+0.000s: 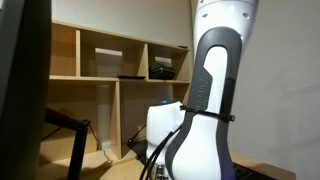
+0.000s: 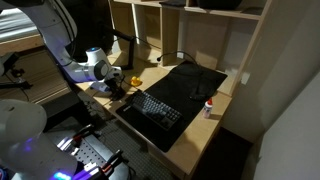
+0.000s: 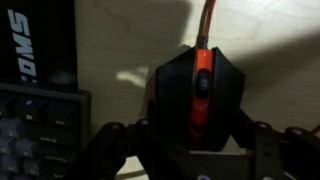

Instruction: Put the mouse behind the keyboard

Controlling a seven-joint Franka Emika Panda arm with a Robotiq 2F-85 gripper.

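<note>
In the wrist view the dark mouse (image 3: pixel 197 95), with a red strip down its middle and an orange cable running up from it, sits between my gripper's (image 3: pixel 190 140) two fingers. The fingers are not yet gripping it. The keyboard (image 3: pixel 35 130) lies just left of it; only its corner shows. In an exterior view the gripper (image 2: pixel 118 86) is low over the wooden desk at the end of the keyboard (image 2: pixel 160 108); the mouse is hidden under it there. In an exterior view my white arm (image 1: pixel 205 100) blocks the desk.
A flat black mat (image 2: pixel 192 78) lies beyond the keyboard, its lettered edge in the wrist view (image 3: pixel 30 40). A small white red-capped bottle (image 2: pixel 209 106) stands by the keyboard's far end. Wooden shelves (image 1: pixel 110 55) rise behind the desk.
</note>
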